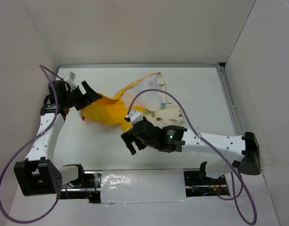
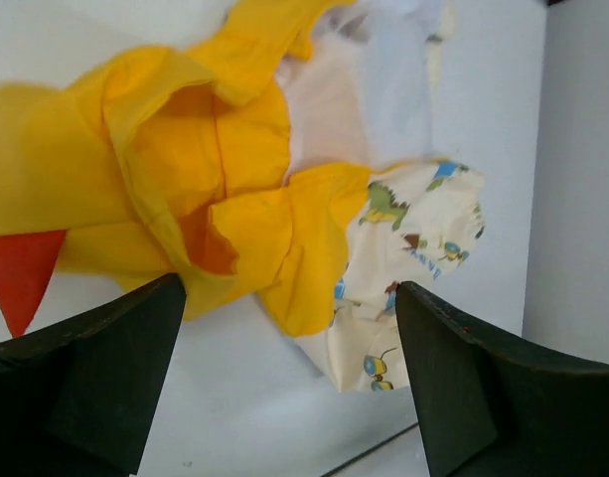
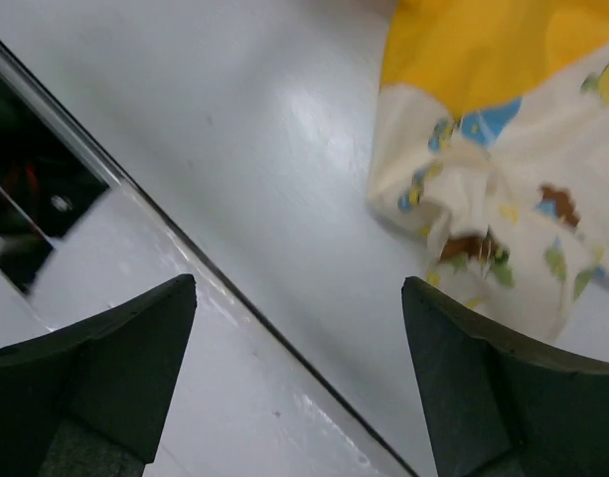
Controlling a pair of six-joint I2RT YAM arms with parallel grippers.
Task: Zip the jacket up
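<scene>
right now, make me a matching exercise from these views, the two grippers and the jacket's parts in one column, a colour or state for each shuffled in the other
Column A
1. left gripper
2. right gripper
3. jacket lining
4. jacket outer fabric

Column B
a. cream with small cartoon prints
b. open, mostly bare table ahead of it
c. orange-yellow
d. open, facing the bunched yellow fabric

Pairs: 1-d, 2-b, 3-c, 4-a
</scene>
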